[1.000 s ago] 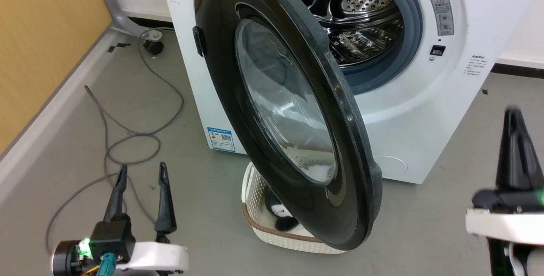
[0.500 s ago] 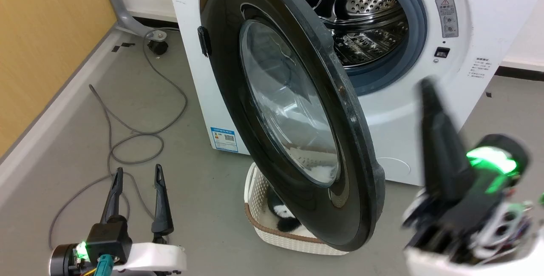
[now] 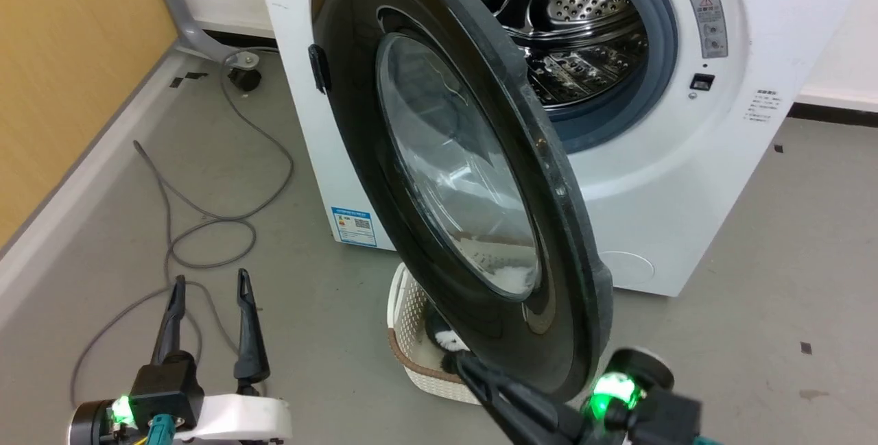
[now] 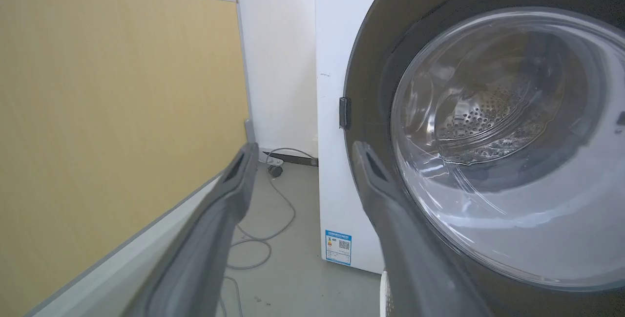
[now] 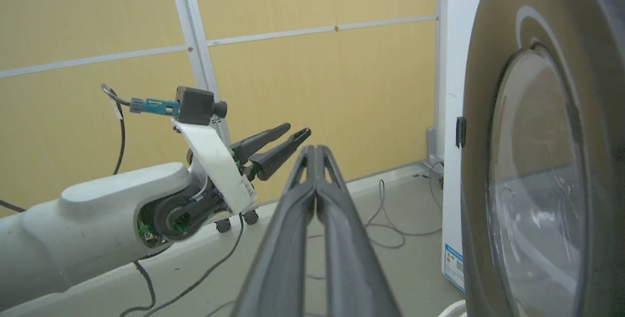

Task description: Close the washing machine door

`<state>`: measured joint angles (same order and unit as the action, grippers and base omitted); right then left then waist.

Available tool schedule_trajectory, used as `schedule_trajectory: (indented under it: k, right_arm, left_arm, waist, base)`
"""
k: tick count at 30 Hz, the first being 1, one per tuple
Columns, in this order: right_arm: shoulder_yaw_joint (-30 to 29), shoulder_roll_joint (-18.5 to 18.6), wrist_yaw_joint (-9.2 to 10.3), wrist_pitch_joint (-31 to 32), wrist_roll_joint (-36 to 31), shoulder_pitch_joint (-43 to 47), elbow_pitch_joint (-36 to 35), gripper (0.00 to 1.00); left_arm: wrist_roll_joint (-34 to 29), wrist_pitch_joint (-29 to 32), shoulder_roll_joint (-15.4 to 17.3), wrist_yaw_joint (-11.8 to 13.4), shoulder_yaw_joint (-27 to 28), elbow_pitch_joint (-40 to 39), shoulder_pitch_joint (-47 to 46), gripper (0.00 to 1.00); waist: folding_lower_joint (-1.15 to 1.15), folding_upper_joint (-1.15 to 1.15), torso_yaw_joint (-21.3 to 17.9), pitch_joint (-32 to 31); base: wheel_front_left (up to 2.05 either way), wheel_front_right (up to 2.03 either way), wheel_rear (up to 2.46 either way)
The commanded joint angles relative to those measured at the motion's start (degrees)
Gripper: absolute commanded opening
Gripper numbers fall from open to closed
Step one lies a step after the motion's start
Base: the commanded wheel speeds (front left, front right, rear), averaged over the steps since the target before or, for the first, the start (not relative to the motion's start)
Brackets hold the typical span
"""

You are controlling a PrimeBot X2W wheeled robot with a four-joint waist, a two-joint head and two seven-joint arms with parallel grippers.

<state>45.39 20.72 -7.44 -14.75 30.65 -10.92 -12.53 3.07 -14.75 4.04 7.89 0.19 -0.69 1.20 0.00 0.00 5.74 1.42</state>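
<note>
Head view: washing machine door (image 3: 453, 171) open

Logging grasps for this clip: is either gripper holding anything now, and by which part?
Nothing is held. The left gripper is open in air; the right gripper is shut, empty, beside the washing machine door.

washing machine door (image 3: 453, 177): glossy black, swung open | washing machine (image 3: 686, 177): white, drum exposed
</note>
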Motion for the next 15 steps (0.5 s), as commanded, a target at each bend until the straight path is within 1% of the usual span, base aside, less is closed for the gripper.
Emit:
schedule_trajectory:
  k: [1, 3, 6, 10, 15]
  right_arm:
    - [0.48, 0.69, -0.05, -0.25, -0.69, 0.7, 1.37, 0.0]
    - [0.65, 1.08, -0.05, -0.25, -1.64, 1.17, 3.57, 0.0]
    - [-0.73, 1.71, -0.05, -0.25, -3.48, 1.89, 6.56, 0.0]
    - [-4.41, 1.97, -0.05, -0.25, -5.43, 2.75, 9.64, 0.0]
    - [-11.04, 1.12, -0.05, -0.25, -7.62, 3.51, 12.17, 0.0]
  left_arm:
    - [-0.56, -0.25, -0.22, -0.06, 0.21, -0.22, 0.56, 1.0]
    - [-0.69, -0.25, -0.27, 0.0, 0.39, -0.35, 0.61, 1.0]
    - [-0.83, -0.25, -0.36, 0.01, 0.45, -0.47, 0.63, 1.0]
    - [-1.12, -0.25, -0.46, 0.07, 0.38, -0.64, 0.37, 1.0]
    - [-1.54, -0.25, -0.57, 0.21, 0.01, -0.75, -0.26, 1.0]
  waist:
    - [0.0, 0.0, -0.22, 0.2]
    - [0.0, 0.0, -0.56, 0.45]
    - [0.0, 0.0, -1.09, 0.89]
    - [0.0, 0.0, -1.85, 1.61]
    - [0.0, 0.0, -2.37, 2.47]
  base:
    - [0.0, 0.0, 0.0]
    - [0.0, 0.0, 0.0]
    - [0.0, 0.0, 0.0]
    - [0.0, 0.0, 0.0]
    - [0.0, 0.0, 0.0]
